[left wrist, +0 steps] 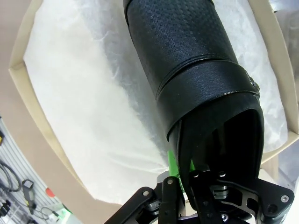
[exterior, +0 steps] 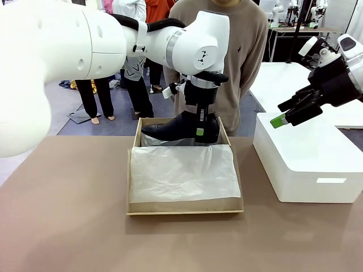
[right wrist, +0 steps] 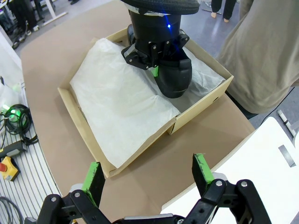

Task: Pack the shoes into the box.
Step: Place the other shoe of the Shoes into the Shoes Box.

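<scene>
One glossy black shoe (exterior: 173, 128) is upright along the far wall of the tan cardboard box (exterior: 185, 208), its toe pointing to the picture's left. My left gripper (exterior: 199, 126) reaches down from above and is shut on the shoe's heel rim. In the left wrist view the shoe (left wrist: 187, 60) stretches away over the white tissue, and a green pad (left wrist: 172, 163) presses its collar. My right gripper (exterior: 286, 117) hangs open over the white block. Seen from the right wrist, its fingers (right wrist: 148, 175) stand wide apart, well clear of the box (right wrist: 79, 122) and shoe (right wrist: 175, 77).
White tissue paper (exterior: 181, 173) fills the box's near part. A large white block-like box (exterior: 306, 164) stands on the table to the right. A person (exterior: 238, 51) stands right behind the far edge. Bare brown table lies in front and to the left.
</scene>
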`<state>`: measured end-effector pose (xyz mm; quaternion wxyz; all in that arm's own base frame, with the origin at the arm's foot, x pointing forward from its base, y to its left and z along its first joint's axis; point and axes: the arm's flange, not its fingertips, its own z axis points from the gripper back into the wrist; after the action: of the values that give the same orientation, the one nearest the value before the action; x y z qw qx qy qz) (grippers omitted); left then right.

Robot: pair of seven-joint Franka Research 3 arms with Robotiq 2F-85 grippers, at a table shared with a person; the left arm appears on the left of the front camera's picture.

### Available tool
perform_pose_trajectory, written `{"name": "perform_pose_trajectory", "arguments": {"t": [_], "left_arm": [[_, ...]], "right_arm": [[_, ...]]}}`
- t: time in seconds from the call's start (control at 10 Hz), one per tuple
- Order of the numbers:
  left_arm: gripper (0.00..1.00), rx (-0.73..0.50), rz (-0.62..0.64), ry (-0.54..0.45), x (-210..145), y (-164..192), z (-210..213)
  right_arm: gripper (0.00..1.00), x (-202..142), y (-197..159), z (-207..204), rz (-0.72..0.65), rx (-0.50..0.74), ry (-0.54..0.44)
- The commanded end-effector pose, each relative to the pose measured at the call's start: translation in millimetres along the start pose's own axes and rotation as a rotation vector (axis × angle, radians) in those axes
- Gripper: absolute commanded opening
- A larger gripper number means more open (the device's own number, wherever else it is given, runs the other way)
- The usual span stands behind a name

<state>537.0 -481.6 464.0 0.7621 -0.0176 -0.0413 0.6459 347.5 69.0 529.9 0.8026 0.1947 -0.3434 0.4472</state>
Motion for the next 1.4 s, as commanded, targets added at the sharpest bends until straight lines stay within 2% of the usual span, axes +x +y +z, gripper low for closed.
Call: {"name": "perform_pose_trajectory", "arguments": {"t": [0.0, 1.3], "left_arm": [[0.0, -0.006, 0.069, -0.012, -5.2, -1.2, 5.3], [0.0, 0.089, 0.148, 0.027, -12.8, -2.5, -36.1]], "right_arm": [[1.0, -0.1, -3.2, -1.3, 0.017, 0.017, -0.022], [1.0, -0.1, -3.2, -1.3, 0.017, 0.017, -0.022]]}}
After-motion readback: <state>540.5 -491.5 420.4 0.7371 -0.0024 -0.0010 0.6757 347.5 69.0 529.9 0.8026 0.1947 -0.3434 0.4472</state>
